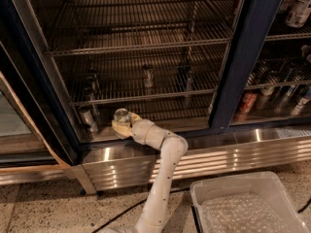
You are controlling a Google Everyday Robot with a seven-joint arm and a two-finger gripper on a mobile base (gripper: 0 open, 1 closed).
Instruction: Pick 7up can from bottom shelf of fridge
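white arm (164, 178), yellowish gripper (123, 124) at tip

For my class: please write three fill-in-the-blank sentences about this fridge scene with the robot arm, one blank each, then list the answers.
1. The gripper holds the 7up can at the front of the ______ shelf of the fridge.
2. The top of the 7up can is shiny and ______ in colour.
3. As the picture shows it, the red can stands to the ______ of the navy door frame.

Missing words: bottom; silver; right
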